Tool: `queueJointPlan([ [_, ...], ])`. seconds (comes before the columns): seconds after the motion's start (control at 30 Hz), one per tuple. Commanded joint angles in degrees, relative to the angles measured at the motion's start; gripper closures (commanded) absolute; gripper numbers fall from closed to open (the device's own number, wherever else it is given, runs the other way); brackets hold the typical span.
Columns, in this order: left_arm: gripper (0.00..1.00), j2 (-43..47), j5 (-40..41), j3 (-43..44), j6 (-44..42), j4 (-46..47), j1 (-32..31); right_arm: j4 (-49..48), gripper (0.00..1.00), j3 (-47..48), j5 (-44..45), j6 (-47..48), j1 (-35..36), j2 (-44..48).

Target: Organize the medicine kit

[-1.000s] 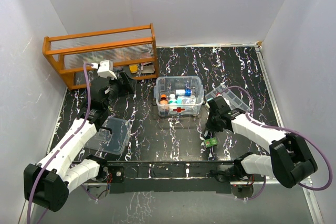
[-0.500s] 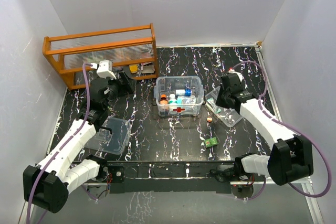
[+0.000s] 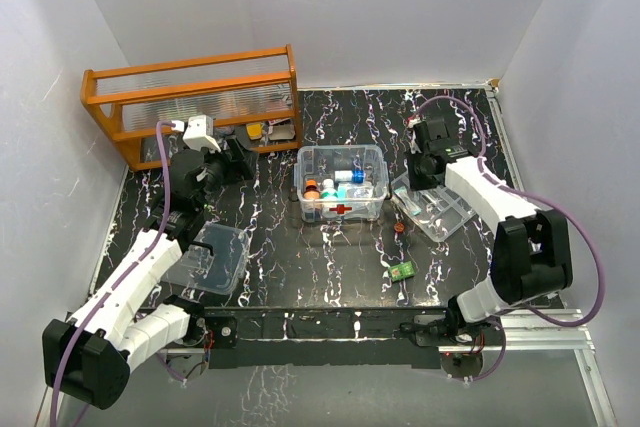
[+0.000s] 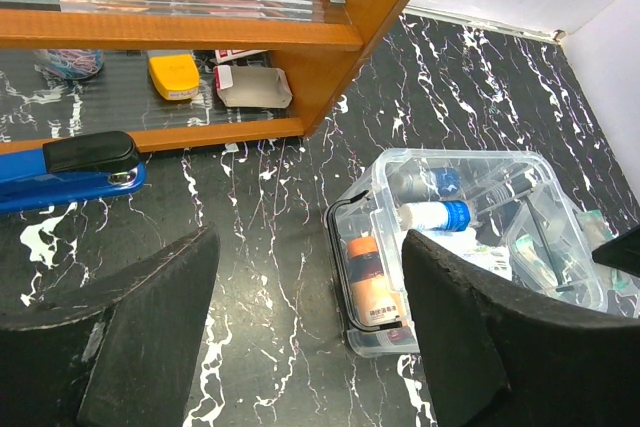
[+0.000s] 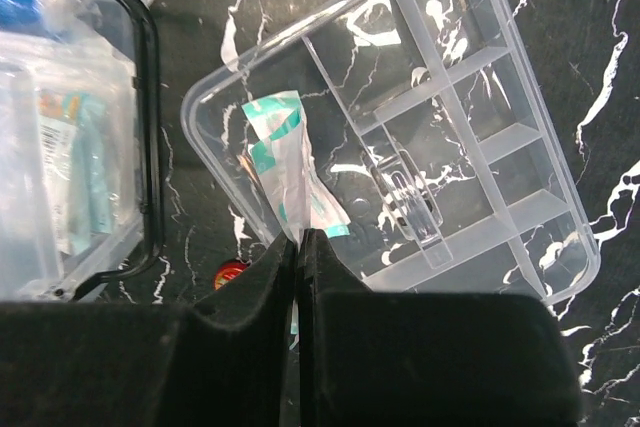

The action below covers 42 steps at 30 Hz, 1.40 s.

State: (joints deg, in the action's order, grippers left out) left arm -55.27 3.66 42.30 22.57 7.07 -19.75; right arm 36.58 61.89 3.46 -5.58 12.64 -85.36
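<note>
Only the top view shows the red cross on the clear rectangular plastic medicine kit [image 3: 341,183], which stands on the black marbled desk [image 3: 280,237] just right of the orange wooden rack [image 3: 190,97]. The left end effector [image 4: 308,247] gapes wide. The right wrist view alone shows the right end effector [image 5: 298,239] pinched shut on a teal-and-white sachet [image 5: 280,142]. Any print on it is too small to read.

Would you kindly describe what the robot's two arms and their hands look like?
The left arm and right arm are alike: white shells on the long links, black joints and bases, and a looping purple cable along each. The left hand and right hand have broad matte black fingers.
</note>
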Motion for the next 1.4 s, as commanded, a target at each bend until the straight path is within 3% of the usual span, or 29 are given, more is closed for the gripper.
queueJointPlan([
  [0.0, 0.28, 2.02, 0.32, -0.21, -1.21, 1.27, -0.12, 2.13, 0.98, 4.22, 0.40, 4.86, -0.17, -2.92],
  [0.33, 0.27, 2.69, 0.74, -0.48, -1.48, 1.27, -0.17, 5.48, 0.97, 7.57, 9.55, 4.76, 1.35, -12.65],
  [0.67, 0.27, 2.87, 1.01, -0.65, -1.65, 1.32, -0.13, 4.73, 0.92, 7.99, 9.66, 5.30, 3.25, -13.92],
  [0.73, 0.27, 2.80, 0.91, -0.74, -1.65, 1.44, -0.16, 4.54, 0.89, 8.14, 11.24, 4.72, 3.18, -14.04],
  [0.87, 0.27, 2.79, 0.91, -0.74, -1.74, 1.37, -0.13, 4.49, 0.70, 8.86, 16.52, 2.15, 3.58, -14.04],
  [0.97, 0.27, 2.82, 0.99, -0.78, -1.77, 1.37, -0.13, 3.59, 0.66, 8.27, 18.66, 1.22, 4.12, -13.48],
  [1.37, 0.27, 2.92, 0.71, -0.82, -1.74, 1.41, -0.14, 3.46, 0.75, 6.10, 8.98, -4.06, 4.23, -10.23],
])
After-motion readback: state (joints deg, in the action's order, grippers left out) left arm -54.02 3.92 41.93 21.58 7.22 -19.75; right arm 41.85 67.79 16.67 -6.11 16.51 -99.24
